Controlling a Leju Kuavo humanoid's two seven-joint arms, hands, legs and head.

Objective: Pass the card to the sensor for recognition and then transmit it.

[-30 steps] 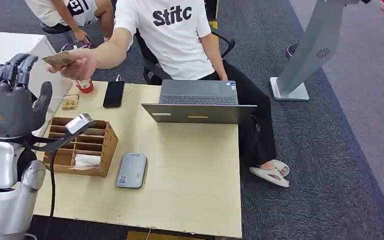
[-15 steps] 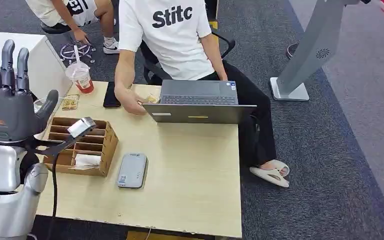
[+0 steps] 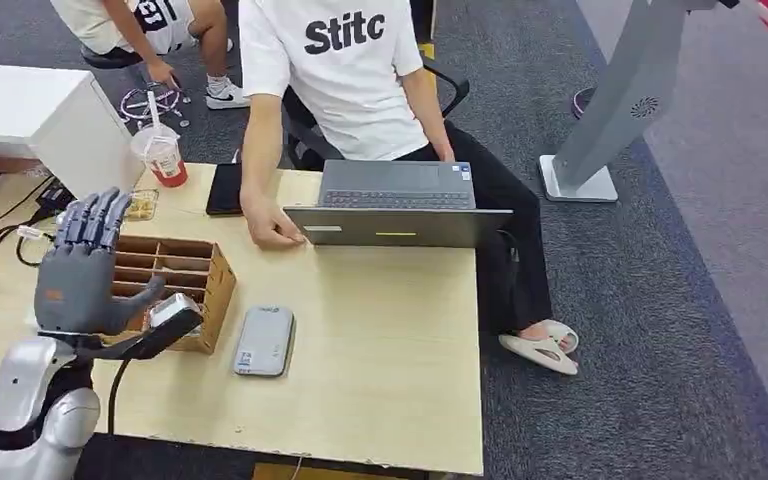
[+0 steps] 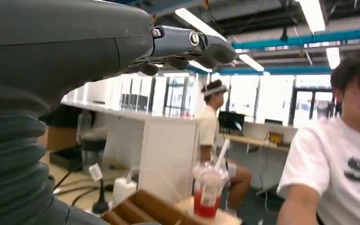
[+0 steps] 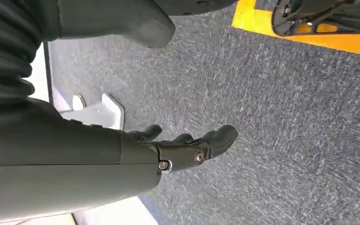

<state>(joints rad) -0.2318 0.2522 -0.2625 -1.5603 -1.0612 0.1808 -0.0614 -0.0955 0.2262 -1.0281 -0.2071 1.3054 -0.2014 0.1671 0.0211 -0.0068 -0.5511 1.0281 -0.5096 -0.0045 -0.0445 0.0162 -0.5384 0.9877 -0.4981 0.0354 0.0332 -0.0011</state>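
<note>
Left robot hand [image 3: 78,275] finished in dark grey with a small orange marking, silver forearm shell, black cable, right robot hand [image 5: 168,150] fitted with visible screws

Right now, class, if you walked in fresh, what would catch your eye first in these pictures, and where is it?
The left robot hand, raised with fingers spread over the wooden organizer at the table's left, holding nothing. Next, the person in a white shirt seated behind the laptop, one hand resting on the table beside it.
</note>
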